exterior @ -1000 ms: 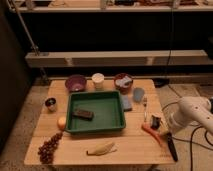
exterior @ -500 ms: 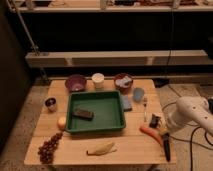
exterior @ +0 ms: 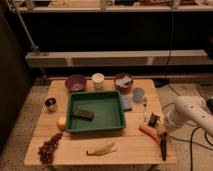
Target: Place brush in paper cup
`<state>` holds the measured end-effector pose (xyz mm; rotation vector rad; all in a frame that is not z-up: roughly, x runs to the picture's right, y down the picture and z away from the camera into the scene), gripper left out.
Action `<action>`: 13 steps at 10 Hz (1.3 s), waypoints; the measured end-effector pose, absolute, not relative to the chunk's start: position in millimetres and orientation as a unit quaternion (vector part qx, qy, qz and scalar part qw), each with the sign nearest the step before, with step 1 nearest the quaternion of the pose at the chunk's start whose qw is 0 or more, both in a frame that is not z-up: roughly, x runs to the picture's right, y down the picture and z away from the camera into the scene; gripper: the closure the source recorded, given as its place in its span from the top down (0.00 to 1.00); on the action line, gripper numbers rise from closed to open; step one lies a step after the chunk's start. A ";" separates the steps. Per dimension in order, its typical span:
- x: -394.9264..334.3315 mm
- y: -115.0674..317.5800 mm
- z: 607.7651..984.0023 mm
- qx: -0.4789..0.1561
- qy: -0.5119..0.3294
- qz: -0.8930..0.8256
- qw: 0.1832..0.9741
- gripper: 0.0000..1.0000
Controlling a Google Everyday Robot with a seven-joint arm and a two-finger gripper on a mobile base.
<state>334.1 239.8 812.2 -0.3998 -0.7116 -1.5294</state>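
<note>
Hand [exterior: 161,128] sits low over the worktop's [exterior: 130,151] front-right corner, at the tip of the white arm [exterior: 192,113]. The arm comes in from the right and is partly cut off at the frame edge. Hand blends w/ dark shapes under it, but it's shut; whether it grips anything thin can't be told. Hand's long black part runs toward the front edge, just beside the carrot [exterior: 148,132]. Paper cup [exterior: 98,80] stands upright at the back, well apart, btwn purple bowl [exterior: 75,82] and brown bowl [exterior: 122,81].

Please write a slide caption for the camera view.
Gripper beside a carrot; paper cup stands behind the green tray.
</note>
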 end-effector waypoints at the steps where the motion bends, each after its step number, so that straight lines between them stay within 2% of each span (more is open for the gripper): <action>1: 332.4 236.5 812.0 -0.172 -0.313 -0.670 0.650 0.00; 3: 335.6 226.5 794.9 -0.153 -0.311 -0.662 0.664 0.00; 7: 333.6 193.4 736.7 -0.085 -0.311 -0.639 0.699 0.00; 10: 295.3 175.9 730.6 -0.053 -0.321 -0.649 0.688 0.00; 13: 297.6 177.2 730.0 -0.054 -0.320 -0.646 0.691 0.00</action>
